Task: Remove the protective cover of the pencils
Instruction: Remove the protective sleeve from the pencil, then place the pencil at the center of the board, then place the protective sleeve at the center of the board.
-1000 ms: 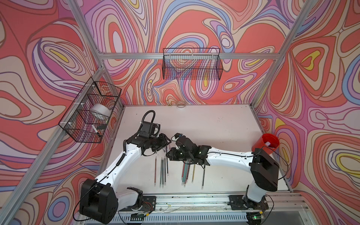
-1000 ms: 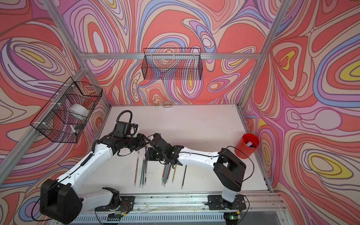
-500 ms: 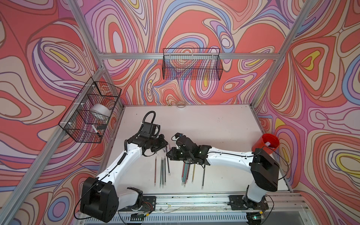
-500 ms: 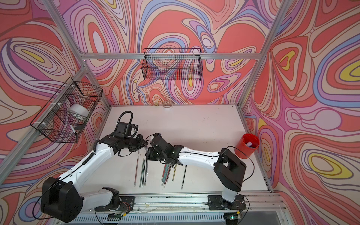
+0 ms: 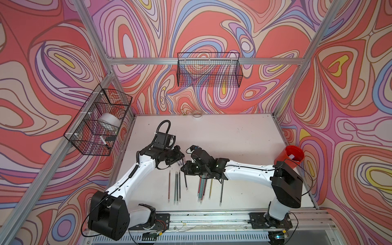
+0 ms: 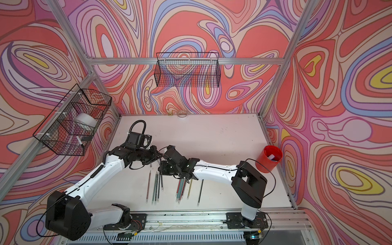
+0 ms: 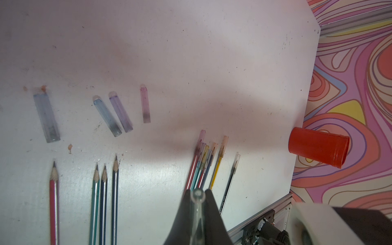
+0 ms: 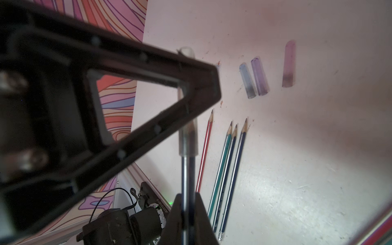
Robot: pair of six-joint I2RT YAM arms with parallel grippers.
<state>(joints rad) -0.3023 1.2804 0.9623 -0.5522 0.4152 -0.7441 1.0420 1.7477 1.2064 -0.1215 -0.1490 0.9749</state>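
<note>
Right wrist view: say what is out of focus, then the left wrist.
Right wrist view: the left gripper looms dark and blurred, bare pencils behind are sharp. Left wrist view: the held clear cover is blurred, loose covers sharp.

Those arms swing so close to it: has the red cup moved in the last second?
No. The red cup stands at the same spot by the table's right edge in both top views.

Four bare pencils (image 7: 114, 201) lie parallel, four loose caps (image 7: 121, 111) beyond their tips; a clear cap (image 8: 188, 137) covers a raised pencil (image 8: 187, 174)
</note>
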